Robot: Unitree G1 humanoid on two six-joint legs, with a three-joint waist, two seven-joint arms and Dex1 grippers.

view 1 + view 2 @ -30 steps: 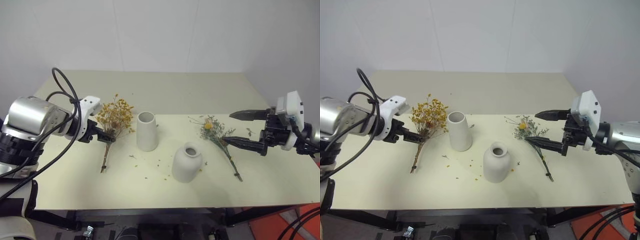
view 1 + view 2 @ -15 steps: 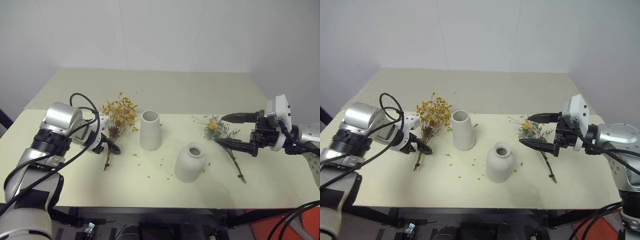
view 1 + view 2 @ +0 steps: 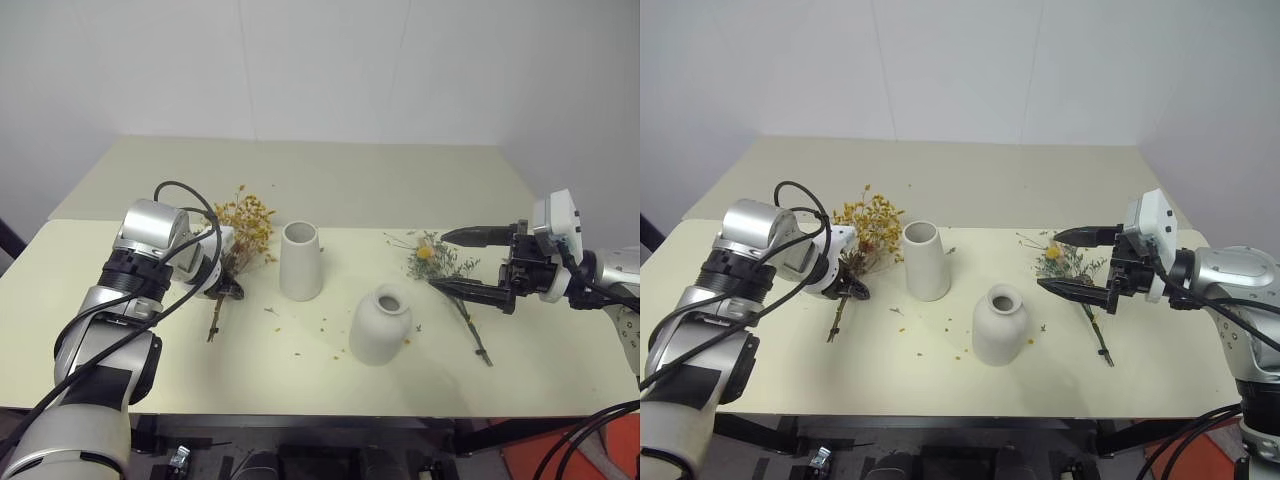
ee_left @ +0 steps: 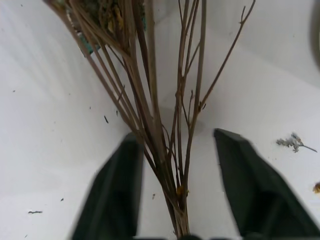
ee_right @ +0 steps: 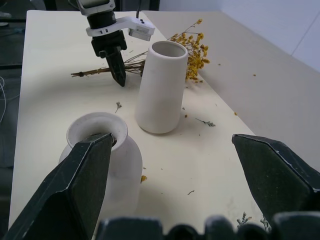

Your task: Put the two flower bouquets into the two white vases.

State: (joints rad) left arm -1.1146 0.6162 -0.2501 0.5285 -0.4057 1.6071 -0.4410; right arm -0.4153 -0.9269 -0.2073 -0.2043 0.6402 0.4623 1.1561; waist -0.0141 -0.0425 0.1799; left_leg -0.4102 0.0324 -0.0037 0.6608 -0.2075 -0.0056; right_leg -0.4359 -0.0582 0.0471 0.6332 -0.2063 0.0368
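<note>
While the left gripper (image 4: 177, 165) straddles the yellow bouquet's (image 3: 243, 225) thin brown stems without clamping, the right gripper (image 3: 470, 263) gapes near matte white vases (image 3: 300, 260).

tall vase (image 3: 300, 260): matt white ceramic look, smooth, no shine
short vase (image 3: 379, 324): same matt white, faintly chalky at the mouth
yellow bouquet (image 3: 243, 222): dried, brittle tiny blossoms; thin brown woody stems, rough
green bouquet (image 3: 437, 260): dried wispy grey-green sprigs, dull
table (image 3: 330, 190): pale cream top, smooth, matt, flecked with dry crumbs
left gripper (image 4: 177, 187): fingers black plastic, slight sheen
right gripper (image 3: 458, 262): fingers black plastic, matt; white glossy housing behind
</note>
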